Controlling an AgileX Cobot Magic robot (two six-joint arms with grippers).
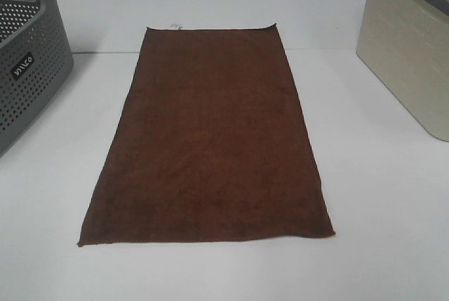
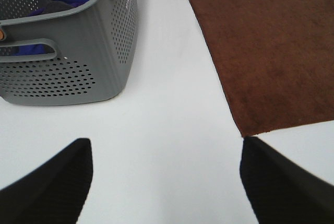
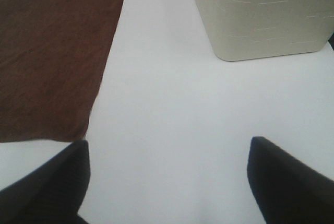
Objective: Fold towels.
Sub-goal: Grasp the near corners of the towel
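Note:
A dark reddish-brown towel (image 1: pixel 210 136) lies flat and unfolded on the white table, long side running away from me, with a small white tag (image 1: pixel 177 27) at its far short edge. Neither gripper shows in the high view. In the left wrist view my left gripper (image 2: pixel 167 182) is open and empty over bare table, just off the towel's near left corner (image 2: pixel 245 132). In the right wrist view my right gripper (image 3: pixel 167 179) is open and empty beside the towel's near right corner (image 3: pixel 78 132).
A grey perforated basket (image 1: pixel 28 62) stands at the far left; blue cloth (image 2: pixel 57 2) lies inside it. A cream bin (image 1: pixel 410 55) with a dark rim stands at the far right. A seam crosses the table under the towel, just short of its far end.

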